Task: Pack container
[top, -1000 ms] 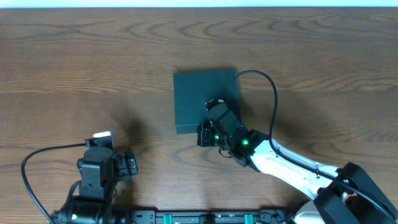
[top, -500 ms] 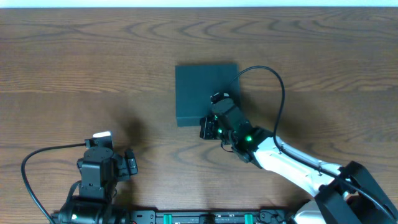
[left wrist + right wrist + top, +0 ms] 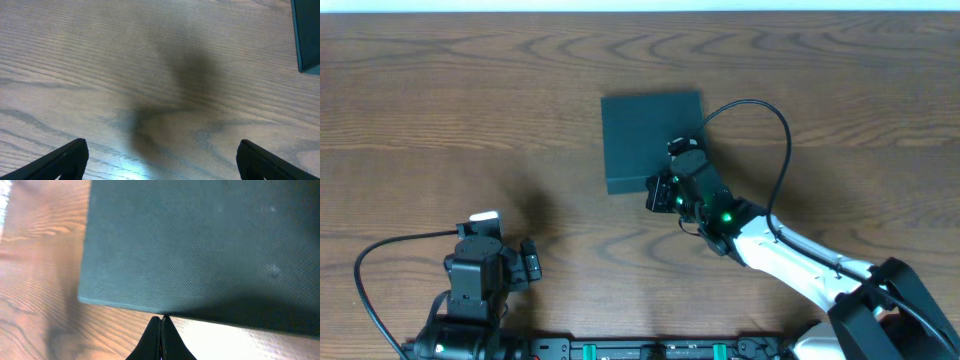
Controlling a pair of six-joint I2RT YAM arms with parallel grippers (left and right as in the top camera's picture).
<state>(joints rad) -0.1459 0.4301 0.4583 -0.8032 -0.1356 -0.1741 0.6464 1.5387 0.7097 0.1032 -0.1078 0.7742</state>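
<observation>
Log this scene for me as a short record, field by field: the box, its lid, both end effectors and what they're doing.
Box: dark teal, square, flat on the wooden table, near the middle
Lid: closed, lying flat
Right end effector: shut, holding nothing, tips at the box's near edge and apparently touching it
Left end effector: wide open, holding nothing, over the table, apart from the box

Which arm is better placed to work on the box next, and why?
Right. The right gripper, shut, sits at the box's near edge; the left gripper hangs open over the table, far from it.
</observation>
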